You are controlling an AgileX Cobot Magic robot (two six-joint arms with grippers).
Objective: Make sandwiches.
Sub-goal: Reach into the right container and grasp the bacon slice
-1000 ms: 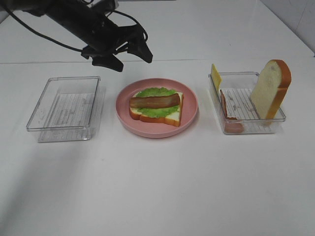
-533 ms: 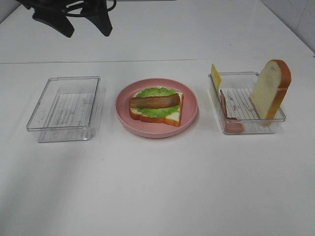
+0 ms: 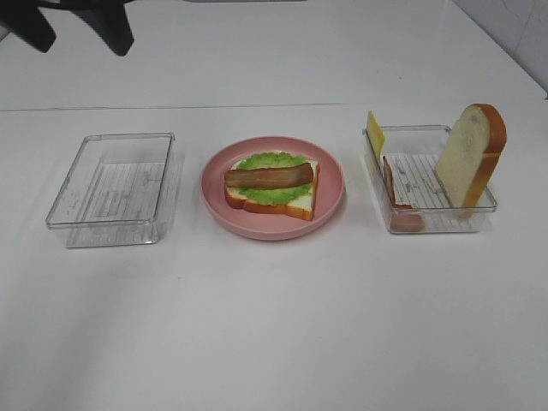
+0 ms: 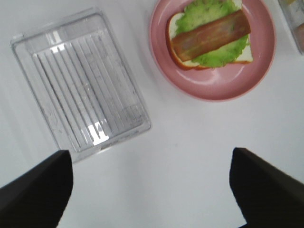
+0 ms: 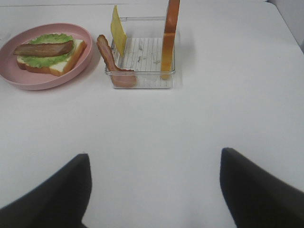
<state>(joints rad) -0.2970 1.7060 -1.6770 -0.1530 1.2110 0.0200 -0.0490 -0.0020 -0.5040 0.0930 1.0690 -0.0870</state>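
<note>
Sandwich [image 3: 272,184]: 1 bread slice topped with lettuce and bacon, lying on pink plate [image 3: 332,195] at mid desk [image 3: 274,325]. Left end effector [image 3: 79,34]: fingers apart, far left, well apart from sandwich. Right end effector [image 5: 153,190]: fingers apart, also well clear of it.

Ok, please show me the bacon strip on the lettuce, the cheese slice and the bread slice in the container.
bacon strip [image 3: 268,177], exterior high view, middle of its top.
cheese slice [image 3: 375,134], exterior high view, its yellow face.
bread slice [image 3: 465,158], exterior high view, its white face.
</note>
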